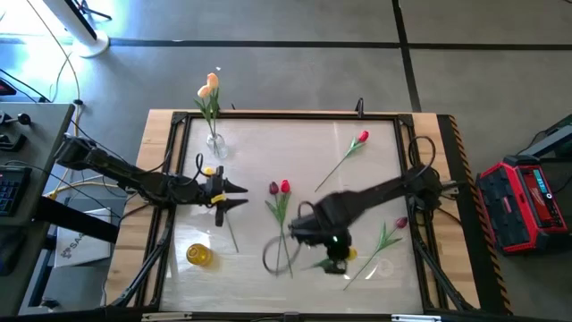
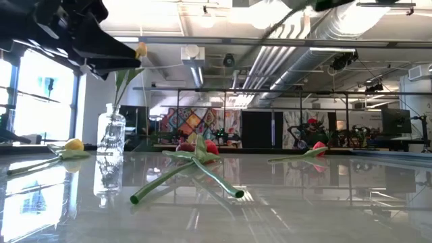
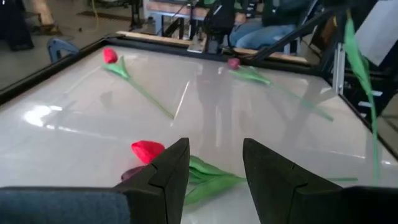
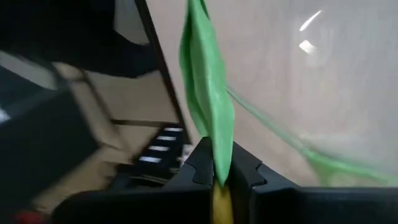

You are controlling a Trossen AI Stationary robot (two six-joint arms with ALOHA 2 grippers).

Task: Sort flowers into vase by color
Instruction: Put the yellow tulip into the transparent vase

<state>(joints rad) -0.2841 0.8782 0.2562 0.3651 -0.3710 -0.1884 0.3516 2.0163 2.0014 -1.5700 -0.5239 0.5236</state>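
Observation:
My right gripper is over the table's near right part, shut on a yellow tulip. My left gripper hovers open left of centre, pointing at a red tulip and a maroon one that lie side by side mid-table. A glass vase at the far left holds peach and yellow tulips. Another red tulip lies far right, a maroon one near right, and a yellow one lies by the vase. My right gripper pinches the yellow tulip between its two fingers, just above the head, on the stem and the base of a leaf. The yellow head sits between the fingers. In the left wrist view the stem hangs in the air, clear of the table.
A yellow round thing sits at the near left. The glossy white table has a dark raised frame all round. A red case stands off the table's right side. People sit beyond the table in the left wrist view.

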